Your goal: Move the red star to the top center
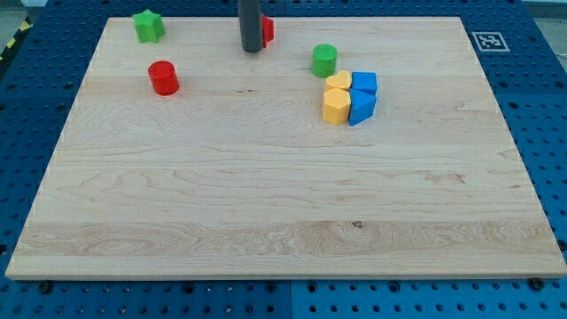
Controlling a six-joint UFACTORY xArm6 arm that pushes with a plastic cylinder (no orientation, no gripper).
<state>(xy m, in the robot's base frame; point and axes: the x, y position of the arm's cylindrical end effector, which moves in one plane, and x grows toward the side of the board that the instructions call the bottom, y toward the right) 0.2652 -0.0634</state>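
- The counter (283, 213) is a pale wooden board with visible grain, lying on a blue perforated base (532, 80) that shows at every edge.
- A small black-and-white square marker (488, 41) sits just off the board's corner at about 2 o'clock.
- A strip of yellow-and-black hazard tape (11, 40) shows at the view's far edge near 10 o'clock.
- No container shows; the blocks lie loose on the board.
- The dark rod comes down at 12 o'clock, and my tip (252, 50) rests on the board there. The arm carries no hand, so there is no open or closed state to tell.
- The red star (267, 30) is at 12 o'clock near the board's top edge, mostly hidden behind the rod, on the tip's 3 o'clock side and seemingly touching it.
- A green star (148, 26) lies at 10 o'clock, with a red cylinder (163, 78) below it.
- A green cylinder (324, 60) stands at about 1 o'clock.
- Just below it, two yellow blocks (336, 99) and two blue blocks (362, 97) crowd together, touching; their shapes are hard to make out.
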